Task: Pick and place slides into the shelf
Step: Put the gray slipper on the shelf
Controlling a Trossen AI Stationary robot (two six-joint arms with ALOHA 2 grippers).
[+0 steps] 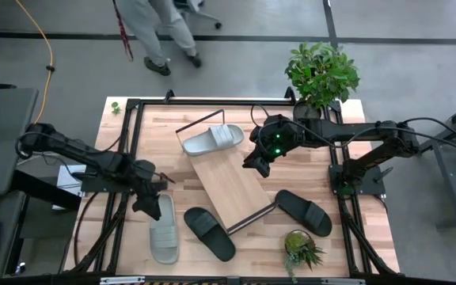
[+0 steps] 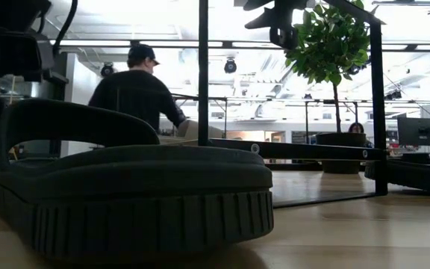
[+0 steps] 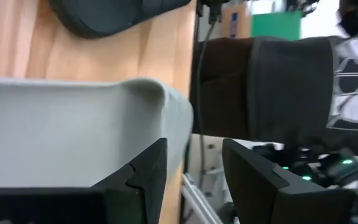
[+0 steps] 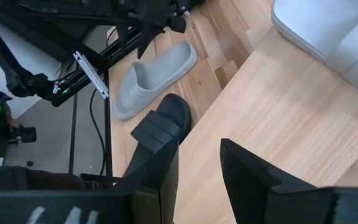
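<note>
The shelf [image 1: 229, 188] lies slantwise mid-table, and one light grey slide [image 1: 212, 140] rests sole-down on its far end. A second grey slide [image 1: 163, 229] lies sole-down on the table at the near left. My left gripper [image 1: 146, 203] is open at that slide's far end, by the slide's rim [image 3: 73, 118]. Two black slides [image 1: 209, 233] [image 1: 303, 211] lie flat near the front. My right gripper [image 1: 260, 162] hangs open above the shelf board [image 4: 278, 112], holding nothing. My left gripper [image 3: 194, 146] is over the far end of the grey slide's rim [image 3: 160, 99]. Nothing is between its fingers. I cannot tell whether either finger touches the rim. The slide lies flat on the table.
A potted plant [image 1: 321, 71] stands at the table's far right and a small plant [image 1: 299, 249] near the front edge. Black frame rails [image 1: 133, 119] run along the table's sides. A person [image 1: 161, 32] walks beyond the far edge. In the low view a black slide [image 2: 125, 187] fills the foreground.
</note>
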